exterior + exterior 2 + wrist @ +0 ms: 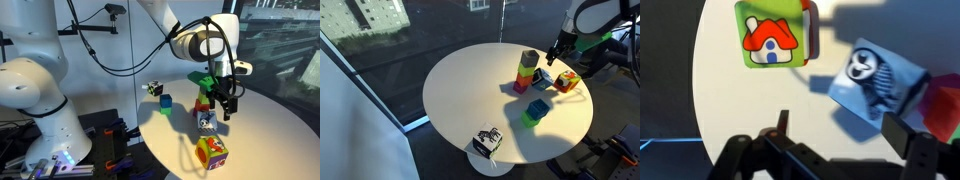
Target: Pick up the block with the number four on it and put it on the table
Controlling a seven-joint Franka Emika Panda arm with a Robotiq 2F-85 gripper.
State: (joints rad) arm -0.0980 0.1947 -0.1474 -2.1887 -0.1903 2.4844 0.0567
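Hanging over the cluster of cubes in an exterior view, my gripper (226,100) has its fingers spread with nothing between them. The block with the number four (152,88) is the blue cube just below my gripper. It is too small here to read its markings.

In an exterior view from across the table, the same block (487,140) shows blue faces and rests on the table top. My gripper (557,50) is above it, by a short stack (527,70) and an orange-yellow cube (567,82).

In the wrist view I see only a green cube with a house (775,35), a blue cube with a face (875,75) and part of a red cube. The task's block is the blue cube.

I judge the block already lies where the task wants it. I hold nothing, and I cannot tell whether a lift is still owed.
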